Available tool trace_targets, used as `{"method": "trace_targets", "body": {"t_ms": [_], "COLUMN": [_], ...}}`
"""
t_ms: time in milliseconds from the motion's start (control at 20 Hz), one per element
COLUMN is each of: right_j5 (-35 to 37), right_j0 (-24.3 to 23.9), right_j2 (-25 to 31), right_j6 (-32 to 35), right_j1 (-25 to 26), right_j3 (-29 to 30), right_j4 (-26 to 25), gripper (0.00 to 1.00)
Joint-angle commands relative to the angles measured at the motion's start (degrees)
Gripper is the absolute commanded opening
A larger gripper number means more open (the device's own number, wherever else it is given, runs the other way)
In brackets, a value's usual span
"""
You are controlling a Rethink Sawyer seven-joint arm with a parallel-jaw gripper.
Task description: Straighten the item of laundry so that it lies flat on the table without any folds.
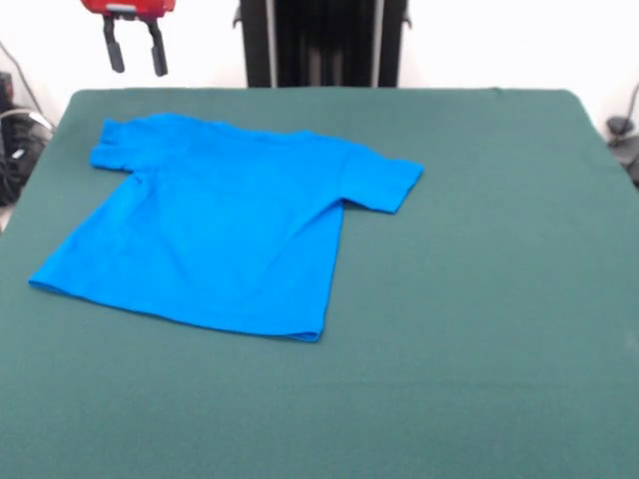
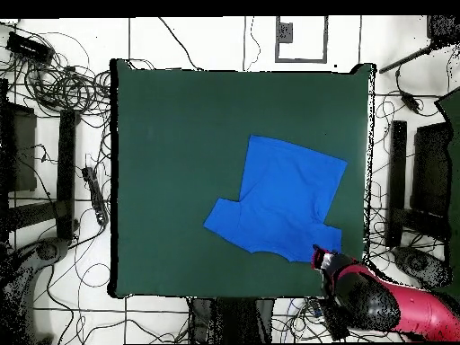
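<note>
The bright blue T-shirt (image 1: 225, 225) lies spread on the dark green table (image 1: 479, 299), plain side up, with no lettering showing. Its body looks flat; the sleeve at the picture's left is slightly bunched near the table's far edge. In the overhead view the shirt (image 2: 283, 202) lies toward the right and bottom of the table (image 2: 171, 162). My gripper (image 1: 135, 50) hangs open and empty above the table's far left corner, beyond the shirt's bunched sleeve and apart from it. In the overhead view the gripper (image 2: 325, 260) sits just off the shirt's lower right sleeve.
The robot's black pedestal (image 1: 321, 42) stands behind the table's far edge. Cables (image 2: 54, 81) and black stands (image 2: 65, 171) lie on the floor around the table. The red arm (image 2: 404, 310) reaches in from the lower right of the overhead view.
</note>
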Motion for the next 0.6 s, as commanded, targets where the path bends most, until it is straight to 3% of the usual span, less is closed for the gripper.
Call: {"method": "trace_targets", "body": {"t_ms": [50, 600], "right_j5": [6.4, 6.3], "right_j0": [2.8, 9.9], "right_j2": [7.0, 5.3], "right_j6": [-6.6, -1.3], "right_j1": [0.0, -1.6], "right_j3": [1.0, -0.1], "right_j4": [0.9, 2.9], "gripper": [1.0, 1.0]}}
